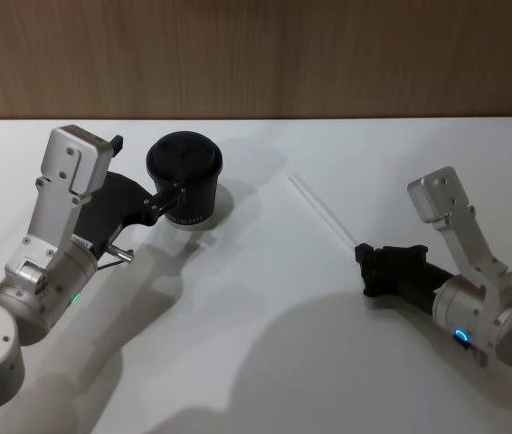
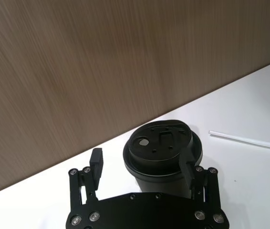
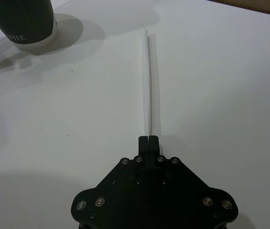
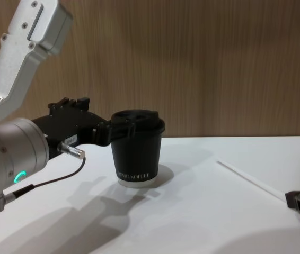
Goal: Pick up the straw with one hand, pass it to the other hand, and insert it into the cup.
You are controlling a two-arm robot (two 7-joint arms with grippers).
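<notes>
The right gripper (image 3: 148, 141) is pressing its fingers together, apparently pinching the near end of the straw (image 3: 148, 81). The straw is lying flat on the desk (image 1: 256, 344), its long axis running away from those fingers toward about half past ten in the head view. The cup (image 1: 188, 181) is standing farther off, near ten o'clock. The left gripper (image 2: 142, 159) is hovering there with its fingers spread to either side of the cup, one seemingly against it. Being nearer, the right arm is likely the one doing the lifting.
</notes>
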